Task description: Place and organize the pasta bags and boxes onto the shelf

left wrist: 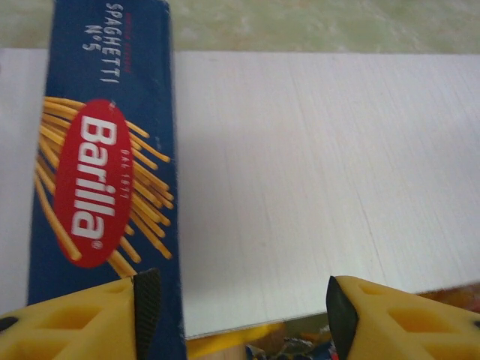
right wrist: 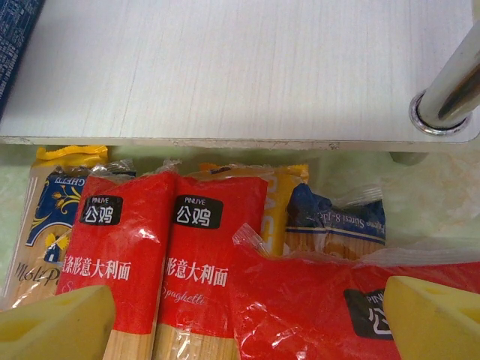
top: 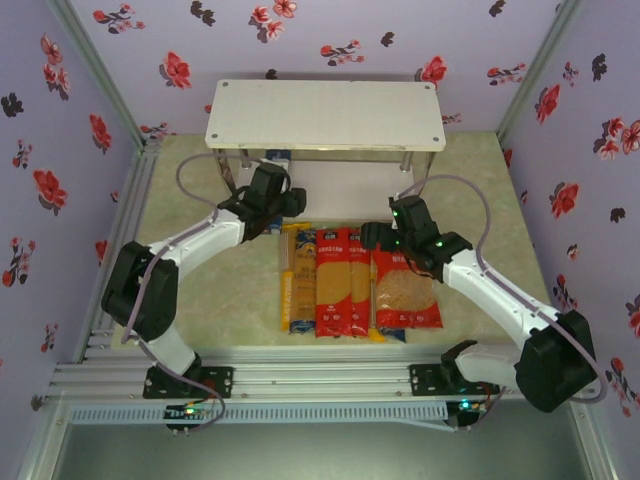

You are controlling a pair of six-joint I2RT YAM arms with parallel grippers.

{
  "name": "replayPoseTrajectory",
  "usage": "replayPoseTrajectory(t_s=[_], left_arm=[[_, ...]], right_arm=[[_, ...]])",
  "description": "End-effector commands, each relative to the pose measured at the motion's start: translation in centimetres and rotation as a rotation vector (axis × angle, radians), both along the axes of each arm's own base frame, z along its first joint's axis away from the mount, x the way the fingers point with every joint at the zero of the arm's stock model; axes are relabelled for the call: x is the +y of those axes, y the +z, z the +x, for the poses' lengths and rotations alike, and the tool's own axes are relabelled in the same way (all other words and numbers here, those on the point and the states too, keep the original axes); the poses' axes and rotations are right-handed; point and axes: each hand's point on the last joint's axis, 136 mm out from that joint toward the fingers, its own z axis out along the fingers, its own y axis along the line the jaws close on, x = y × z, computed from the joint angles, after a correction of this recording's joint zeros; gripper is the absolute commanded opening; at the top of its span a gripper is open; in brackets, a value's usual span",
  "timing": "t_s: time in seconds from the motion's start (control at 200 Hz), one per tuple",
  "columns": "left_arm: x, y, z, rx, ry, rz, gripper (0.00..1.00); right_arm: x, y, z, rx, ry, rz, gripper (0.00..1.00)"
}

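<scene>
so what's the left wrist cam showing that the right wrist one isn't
Left wrist: the Barilla spaghetti box, logo up, lying on the board by the open left gripper. Right wrist: red spaghetti bags, a wide red bag and a shiny shelf leg. Both: the white shelf board; the right wrist also catches a dark-blue box edge.

Long dark-blue cardboard box point(left wrist: 105, 187): printed card, smooth, faint sheen.
White rectangular shelf board point(left wrist: 315, 187): matt, fine straight grain.
Thin round shelf leg point(right wrist: 450, 88): polished metal, mirror-bright.
Long red soft packets point(right wrist: 124, 255): glossy plastic film, crinkled.
Left pincer fingers point(left wrist: 405, 319): matt yellow plastic, black rubbery pads.
Pale green worktop point(top: 230, 310): mottled, dull.
</scene>
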Motion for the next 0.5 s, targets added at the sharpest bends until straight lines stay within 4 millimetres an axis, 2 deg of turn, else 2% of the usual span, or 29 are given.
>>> replayPoseTrajectory(t_s=[0.0, 0.14, 0.215, 0.33, 0.495], left_arm=[[-1.2, 0.2, -0.4, 0.028, -0.041, -0.031, 0.62], [-2.8, -0.1, 0.1, 0.066, -0.073, -0.074, 0.66], [-3.5, -0.3, -0.5, 0.104, -0.092, -0.061, 0.73], [-3.5, -0.3, -2.8, 0.146, -0.107, -0.006, 0.82], [-2.3, -0.2, -7.8, 0.212, -0.126, 0.08, 0.83]], right_arm=[[-0.2, 1.1, -0.2, -0.024, -0.007, 0.006, 0.93], [-0.2, 1.1, -0.2, -0.024, -0.008, 0.006, 0.93], [-0.3, 1.2, -0.5, -0.016, -0.006, 0.003, 0.93], [-0.5, 1.3, -1.0, -0.012, -0.001, 0.002, 0.93], [-0.8, 0.8, -2.1, 0.009, 0.001, 0.013, 0.93]])
